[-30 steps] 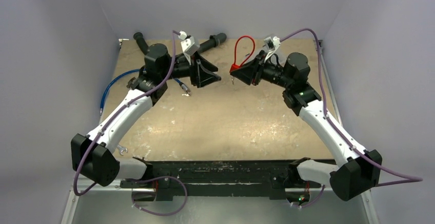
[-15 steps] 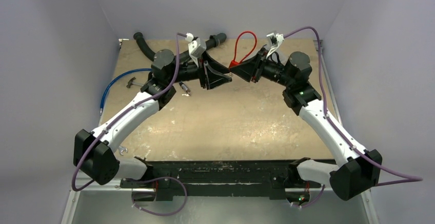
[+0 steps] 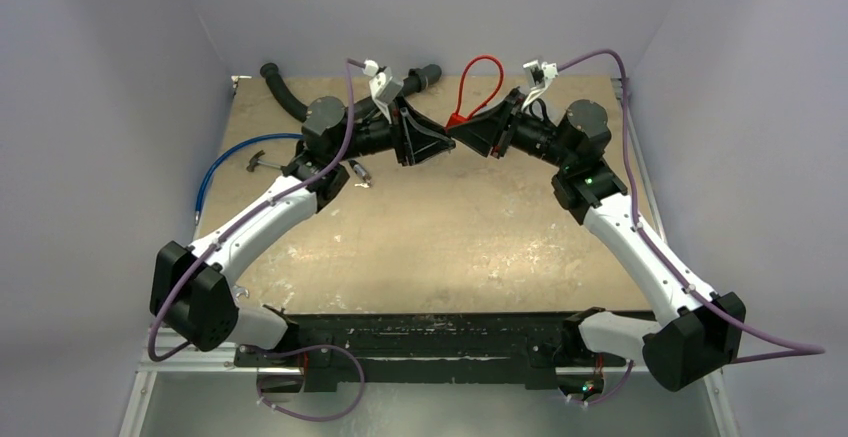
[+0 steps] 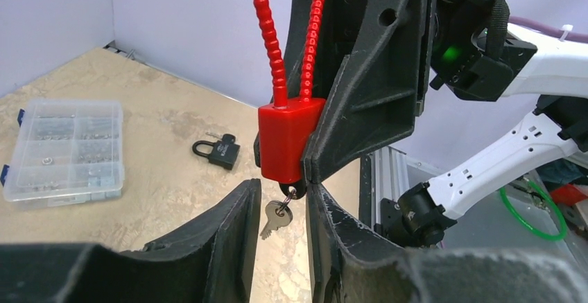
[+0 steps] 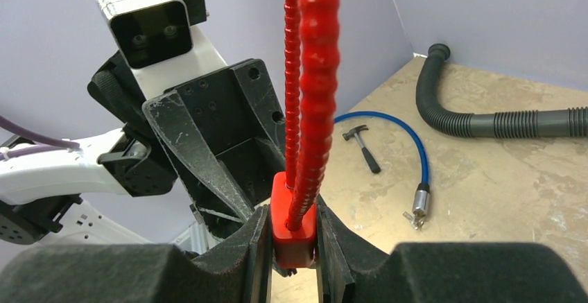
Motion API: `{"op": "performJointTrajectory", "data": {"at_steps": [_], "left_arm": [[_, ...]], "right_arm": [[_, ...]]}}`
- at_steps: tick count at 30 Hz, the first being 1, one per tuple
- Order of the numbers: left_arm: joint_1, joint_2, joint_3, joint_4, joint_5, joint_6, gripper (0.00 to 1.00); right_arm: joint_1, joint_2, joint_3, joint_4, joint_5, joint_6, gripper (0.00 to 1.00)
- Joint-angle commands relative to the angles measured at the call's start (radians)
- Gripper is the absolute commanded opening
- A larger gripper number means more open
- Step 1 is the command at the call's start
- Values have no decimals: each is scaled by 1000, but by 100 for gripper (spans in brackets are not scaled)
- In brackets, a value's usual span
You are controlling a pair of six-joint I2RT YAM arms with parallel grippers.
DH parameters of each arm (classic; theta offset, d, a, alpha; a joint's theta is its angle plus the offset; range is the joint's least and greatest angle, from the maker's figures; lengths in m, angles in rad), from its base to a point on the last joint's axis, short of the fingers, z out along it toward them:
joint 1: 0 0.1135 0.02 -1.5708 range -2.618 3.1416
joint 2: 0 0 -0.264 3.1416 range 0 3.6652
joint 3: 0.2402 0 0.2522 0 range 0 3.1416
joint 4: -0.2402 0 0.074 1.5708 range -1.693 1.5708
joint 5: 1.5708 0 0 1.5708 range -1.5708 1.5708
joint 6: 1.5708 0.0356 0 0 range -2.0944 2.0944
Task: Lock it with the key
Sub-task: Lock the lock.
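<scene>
Noted: right gripper (image 5: 295,247) clenched on red lock body (image 4: 288,140), aloft toward 12 o'clock of the table (image 3: 430,247). The key (image 4: 272,220) hung at the body's 6 o'clock, between the parted, untouching fingers of left gripper (image 4: 281,209). Best approach: pinch the key head squarely, twist about the keyhole axis, avoid pulling.

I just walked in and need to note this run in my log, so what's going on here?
The right end effector holds the small red lock body of the thin red cable lock up in the air. The left end effector is at the underside of the lock body, its jaws open on either side of the tiny silvery metal key that dangles there. It does not grip the key yet.
</scene>
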Motion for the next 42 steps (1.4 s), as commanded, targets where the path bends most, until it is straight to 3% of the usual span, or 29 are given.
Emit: {"op": "performJointTrajectory", "data": {"at_steps": [1,4,8,9,14,21,28,30,32,34,38,40,42], "left_arm": [[-2,13,-3,95,-27,-53,32],[-2,14,-3,97,-19,-57,23],[-2,13,-12,98,3,-84,1],[-2,13,-14,98,8,-92,0],[-2,20,-16,134,85,-148,0],[-1,92,21,218,337,-293,0],[6,105,6,264,360,-356,0],[10,102,11,244,365,-348,15],[21,93,22,198,382,-323,36],[48,69,33,109,403,-269,48],[132,4,80,-184,387,-34,55],[148,-13,107,-248,387,33,56],[149,-18,135,-271,367,56,65]], "right_arm": [[-2,1,55,66,-15,20,0],[-3,3,56,70,-17,22,0],[-2,4,56,82,-28,23,0],[-2,5,55,87,-30,25,0],[-5,7,59,107,-48,26,0],[-9,3,49,157,-100,41,0],[-8,0,47,181,-130,30,0],[-9,-6,41,178,-140,24,0],[-12,-13,38,146,-145,3,0],[-14,-23,51,78,-142,-70,0],[-14,-47,53,-47,-144,-189,0],[-14,-54,44,-78,-157,-223,0],[-13,-51,42,-110,-172,-252,0]]}}
